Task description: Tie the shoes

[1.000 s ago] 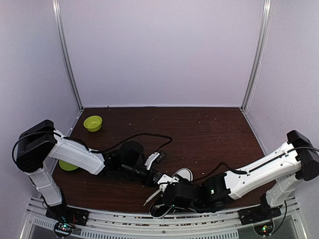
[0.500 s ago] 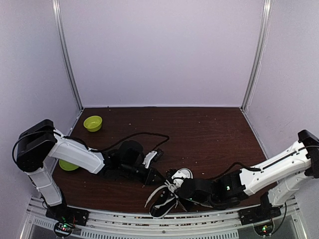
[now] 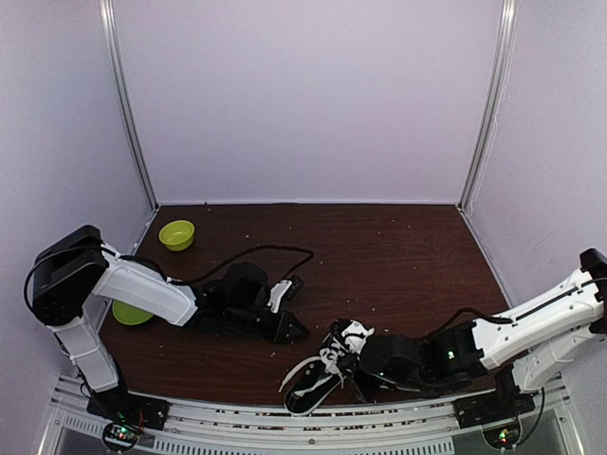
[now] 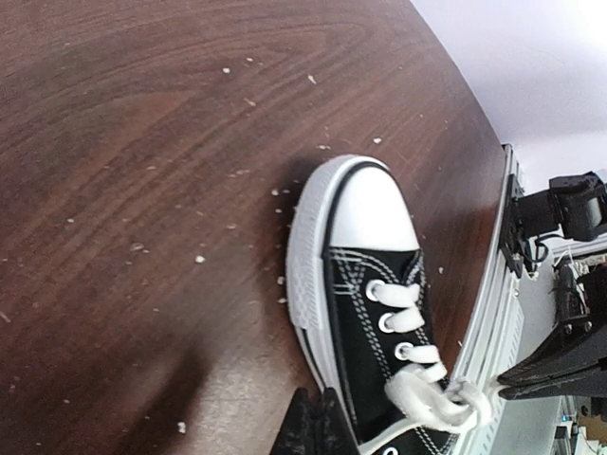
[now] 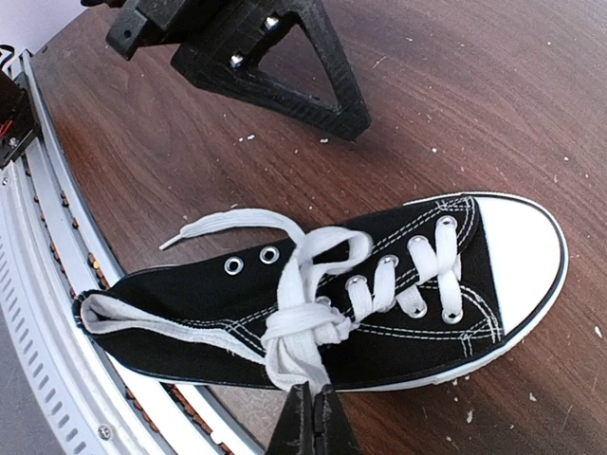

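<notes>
A black sneaker [image 3: 311, 387] with a white toe cap [image 4: 372, 207] lies at the table's near edge, its heel toward the rail. Its white laces [image 5: 305, 327] are bunched in a knot over the tongue, and one loose end [image 5: 223, 223] trails off the side. My right gripper [image 5: 313, 417] is shut against the shoe's sole side, and a lace loop runs from the knot into its tips. In the top view the right gripper [image 3: 354, 366] sits just right of the shoe. My left gripper [image 4: 319, 425] is shut with nothing in it, its tips beside the white sole. It also shows as the left gripper [image 3: 298, 329] just left of the toe.
A green bowl [image 3: 176, 234] stands at the back left, and another green bowl [image 3: 131, 315] is half hidden behind the left arm. A black cable [image 3: 275, 251] arcs over the table. The metal rail [image 5: 57, 313] runs right under the shoe's heel.
My right arm has drawn back to the right with the lace, and the shoe has stayed in about the same place. The left gripper now stands apart from the laces.
</notes>
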`<control>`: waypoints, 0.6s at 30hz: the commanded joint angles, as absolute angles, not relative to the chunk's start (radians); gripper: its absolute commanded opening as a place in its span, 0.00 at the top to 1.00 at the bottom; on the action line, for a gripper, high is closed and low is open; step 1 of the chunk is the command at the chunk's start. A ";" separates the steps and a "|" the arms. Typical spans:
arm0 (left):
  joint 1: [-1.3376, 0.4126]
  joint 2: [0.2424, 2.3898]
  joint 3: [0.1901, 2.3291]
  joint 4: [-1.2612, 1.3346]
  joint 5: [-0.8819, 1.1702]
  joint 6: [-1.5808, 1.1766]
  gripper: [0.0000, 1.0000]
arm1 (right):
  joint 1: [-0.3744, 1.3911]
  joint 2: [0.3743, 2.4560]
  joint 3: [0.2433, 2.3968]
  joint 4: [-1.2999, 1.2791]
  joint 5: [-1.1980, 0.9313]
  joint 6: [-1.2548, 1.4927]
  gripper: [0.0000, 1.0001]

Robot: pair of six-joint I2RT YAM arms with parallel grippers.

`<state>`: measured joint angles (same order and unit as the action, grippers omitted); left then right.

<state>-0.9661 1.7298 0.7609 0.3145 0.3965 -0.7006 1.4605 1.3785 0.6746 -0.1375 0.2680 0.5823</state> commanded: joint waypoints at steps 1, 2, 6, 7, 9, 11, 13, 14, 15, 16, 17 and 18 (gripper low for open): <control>-0.941 1.736 0.751 0.314 0.356 -0.700 1.00 | 1.456 1.362 0.645 -0.135 0.238 0.618 1.00; -0.938 1.737 0.750 0.313 0.352 -0.699 1.00 | 1.456 1.364 0.640 -0.132 0.232 0.620 1.00; -0.931 1.747 0.750 0.312 0.347 -0.700 1.00 | 1.456 1.372 0.627 -0.121 0.214 0.630 1.00; -0.931 1.749 0.748 0.323 0.357 -0.697 1.00 | 1.456 1.373 0.626 -0.119 0.213 0.631 1.00; -0.931 1.745 0.736 0.391 0.417 -0.675 1.00 | 1.457 1.371 0.627 -0.114 0.217 0.633 1.00; -0.934 1.733 0.711 0.495 0.501 -0.657 0.96 | 1.456 1.365 0.628 -0.108 0.225 0.631 1.00; -0.938 1.719 0.690 0.571 0.585 -0.628 0.79 | 1.453 1.361 0.630 -0.102 0.226 0.630 1.00; -0.941 1.713 0.683 0.602 0.619 -0.612 0.70 | 1.452 1.359 0.629 -0.096 0.225 0.629 1.00; -0.943 1.712 0.676 0.624 0.650 -0.598 0.64 | 1.450 1.358 0.629 -0.095 0.224 0.629 1.00; -0.945 1.715 0.671 0.644 0.679 -0.589 0.58 | 1.449 1.358 0.629 -0.092 0.221 0.630 1.00; -0.947 1.719 0.666 0.661 0.704 -0.579 0.53 | 1.448 1.357 0.629 -0.090 0.220 0.629 1.00; -0.949 1.726 0.663 0.670 0.723 -0.569 0.50 | 1.448 1.358 0.628 -0.089 0.217 0.630 1.00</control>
